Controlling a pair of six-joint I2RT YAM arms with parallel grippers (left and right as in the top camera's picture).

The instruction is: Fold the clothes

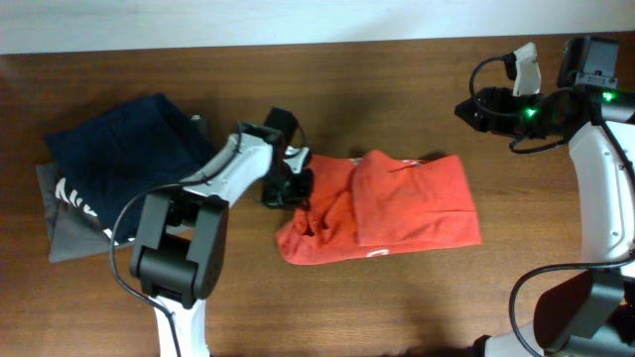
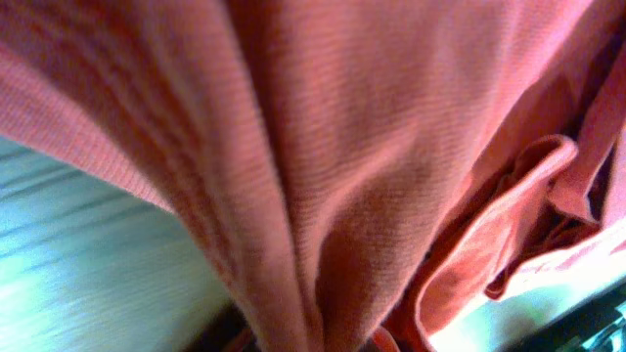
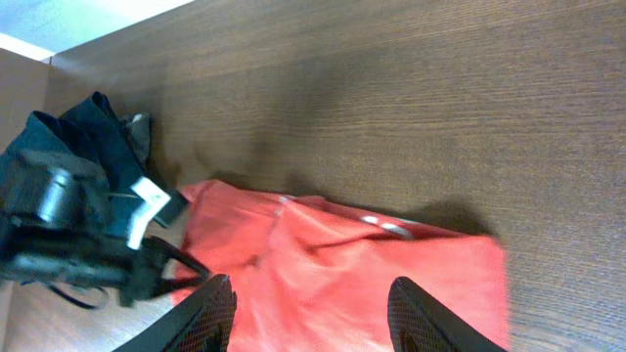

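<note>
The orange-red T-shirt (image 1: 397, 203) lies partly folded and bunched at the middle of the table, its left side crumpled. My left gripper (image 1: 296, 183) is at the shirt's left edge and is shut on a bunch of its cloth, which fills the left wrist view (image 2: 323, 156). My right gripper (image 1: 474, 111) is open and empty, held high at the back right, well away from the shirt. The right wrist view looks down on the shirt (image 3: 352, 274) between its spread fingers (image 3: 313, 308).
A navy blue garment (image 1: 129, 149) lies on a grey folded garment (image 1: 69, 223) at the left of the wooden table (image 1: 397, 89). The left arm's base (image 1: 179, 248) stands at the front left, the right arm's base (image 1: 575, 307) at the front right.
</note>
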